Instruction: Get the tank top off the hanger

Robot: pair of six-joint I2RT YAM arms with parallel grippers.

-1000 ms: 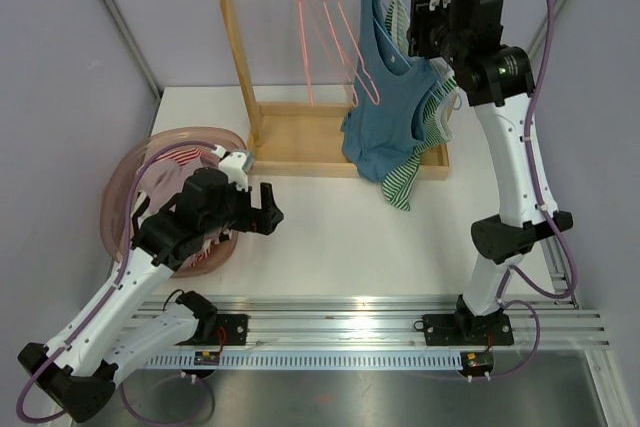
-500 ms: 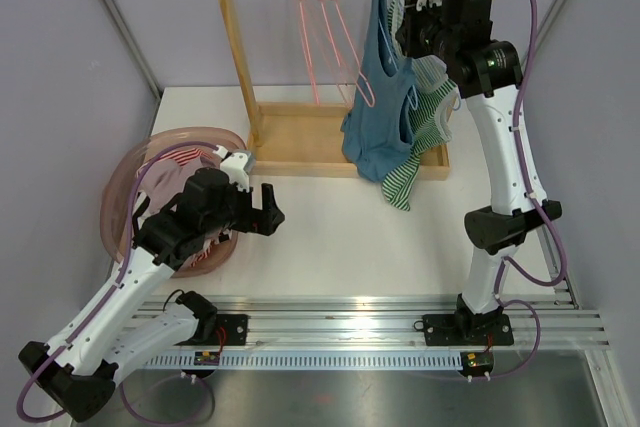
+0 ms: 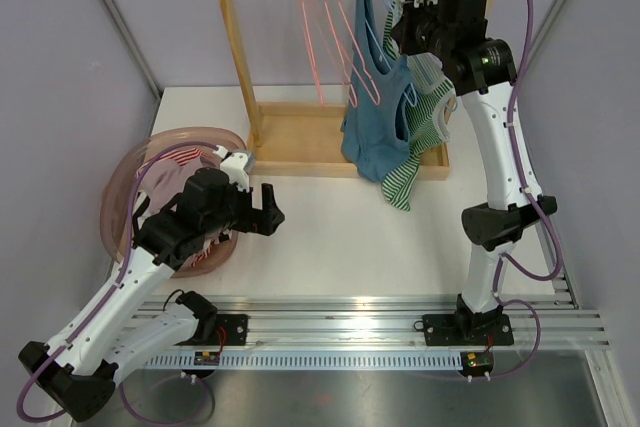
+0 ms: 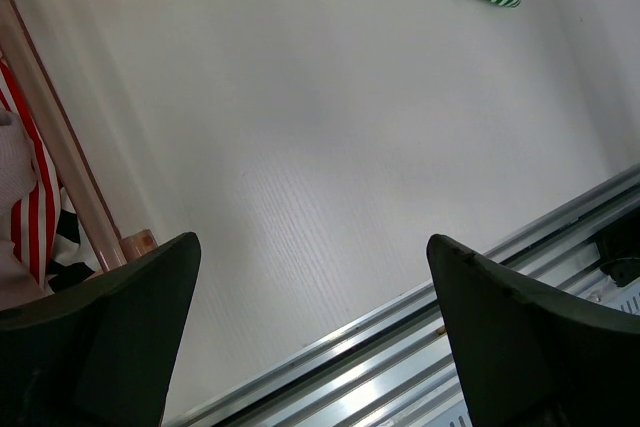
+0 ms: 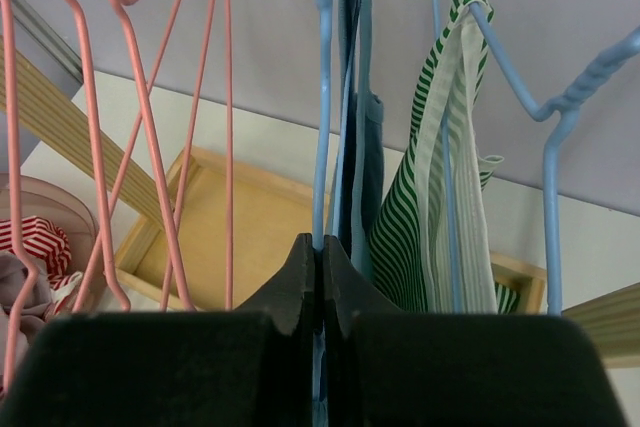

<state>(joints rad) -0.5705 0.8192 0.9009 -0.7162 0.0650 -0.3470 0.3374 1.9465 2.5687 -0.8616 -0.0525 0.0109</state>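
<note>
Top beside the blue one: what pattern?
The top has green-and-white stripes; the right wrist view shows it best.

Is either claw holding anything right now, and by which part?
The right gripper is shut on the blue hanger, pinching its thin wire beside the blue tank top. The left gripper is open and empty.

Light is bright, even and diffuse, coming from above. In the top view the white table (image 3: 330, 237) carries only faint, soft shadows, and glare sits on the metal rail (image 3: 365, 324) at bottom centre. In the left wrist view the left gripper's fingers (image 4: 110, 337) are dark, blurred masses in the lower corners against a pale, nearly washed-out surface. In the right wrist view the right gripper's fingers (image 5: 290, 297) are black and soft along the bottom, while the blue hanger (image 5: 322, 97) above them is crisp.
</note>
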